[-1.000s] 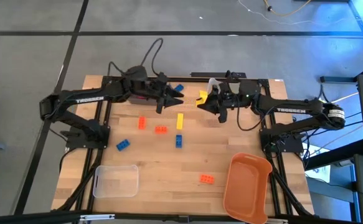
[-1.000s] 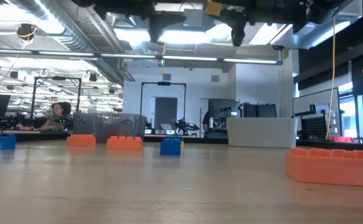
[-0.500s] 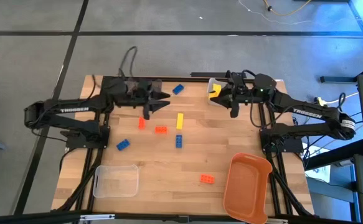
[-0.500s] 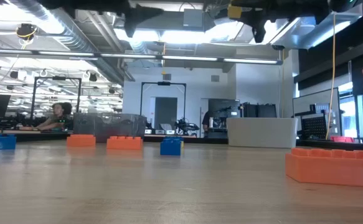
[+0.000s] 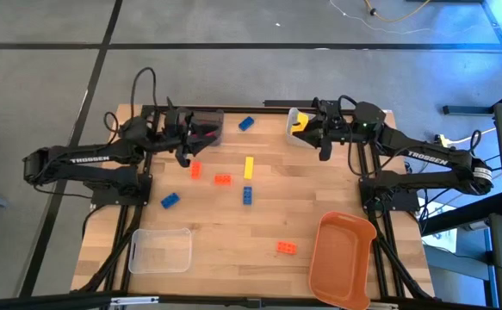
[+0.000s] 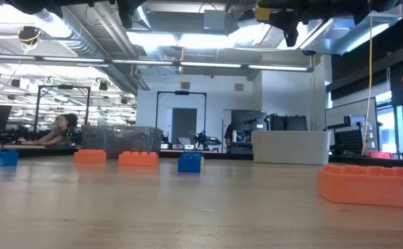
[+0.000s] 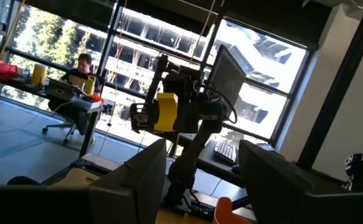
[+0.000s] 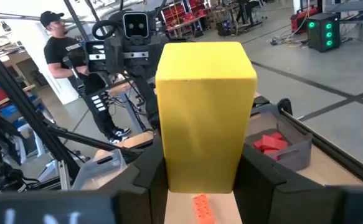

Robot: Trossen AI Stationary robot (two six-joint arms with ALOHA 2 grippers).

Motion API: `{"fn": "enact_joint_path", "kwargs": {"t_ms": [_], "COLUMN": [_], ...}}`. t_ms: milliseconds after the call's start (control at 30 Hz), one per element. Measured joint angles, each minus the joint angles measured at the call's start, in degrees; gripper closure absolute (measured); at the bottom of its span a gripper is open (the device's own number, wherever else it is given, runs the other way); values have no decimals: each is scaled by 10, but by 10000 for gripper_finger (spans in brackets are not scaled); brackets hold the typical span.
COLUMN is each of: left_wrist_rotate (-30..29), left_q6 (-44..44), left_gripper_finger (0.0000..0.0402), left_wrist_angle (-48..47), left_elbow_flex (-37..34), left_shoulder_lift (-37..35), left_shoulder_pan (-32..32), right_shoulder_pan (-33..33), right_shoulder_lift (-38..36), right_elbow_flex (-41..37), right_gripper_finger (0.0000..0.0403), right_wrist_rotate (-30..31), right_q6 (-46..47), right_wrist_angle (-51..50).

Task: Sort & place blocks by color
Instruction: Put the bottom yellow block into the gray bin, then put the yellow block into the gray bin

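My right gripper [image 5: 309,131] is shut on a yellow block [image 8: 206,112], held high over the table's far right part, above a small white container [image 5: 292,114]. My left gripper [image 5: 195,142] hangs open and bare beside a dark bin [image 5: 209,127] at the far left; its fingers [image 7: 137,180] have nothing between them. Loose blocks lie flat on the wood: a blue one [image 5: 246,123], a yellow one [image 5: 249,166], two orange ones [image 5: 195,170] [image 5: 223,179], two blue ones [image 5: 170,200] [image 5: 247,195] and an orange one [image 5: 286,248]. My right gripper pinches the yellow block by two opposite sides [image 8: 169,165] between its two fingers [image 8: 145,171]. The fingers reach out about level, from the table's right side toward its left. The block stands out past the fingertips, lifted clear of everything.
A clear bin [image 5: 160,250] stands at the near left and an orange bin [image 5: 343,258] at the near right. The dark bin holds red blocks [image 8: 271,142]. A person stands beyond the table [image 8: 66,50]. Bare wood lies between the loose blocks and the near bins.
My left gripper has drawn back from the table's far middle toward its left edge and has tipped upward; it stays open. My right gripper has carried the yellow block a little toward the far right, over the white container, then kept still.
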Motion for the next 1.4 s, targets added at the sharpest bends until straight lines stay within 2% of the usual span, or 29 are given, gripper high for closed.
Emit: {"fn": "enact_joint_path", "kwargs": {"t_ms": [100,233,333,467,600,700,833,1133,1300,1400], "left_wrist_rotate": [0,0,-8,-17,-16,-16,-16,-16,-16,-16], "left_q6": [0,0,0,-1,-1,-1,-1,-1,0,0], "left_gripper_finger": [211,211,211,211,211,211,211,211,211,211], "left_wrist_angle": [0,0,0,0,0,0,0,0,-1,-2], "left_elbow_flex": [0,0,0,0,0,0,0,0,0,0], "left_shoulder_lift": [0,0,1,1,1,1,1,1,1,1], "left_shoulder_pan": [0,0,0,0,0,0,0,0,0,0], "right_shoulder_pan": [0,-3,-32,-83,-135,-169,-195,-197,-196,-197], "right_shoulder_lift": [0,6,33,112,200,260,313,367,370,370], "right_elbow_flex": [0,6,70,166,193,188,188,188,188,188], "right_gripper_finger": [271,271,271,271,271,271,271,269,208,187], "right_wrist_rotate": [9,78,131,192,230,260,247,227,225,225], "right_q6": [15,60,56,-6,-47,-60,-44,-11,-11,-13], "right_wrist_angle": [0,-18,-181,-439,-563,-579,-569,-571,-570,-571]}}
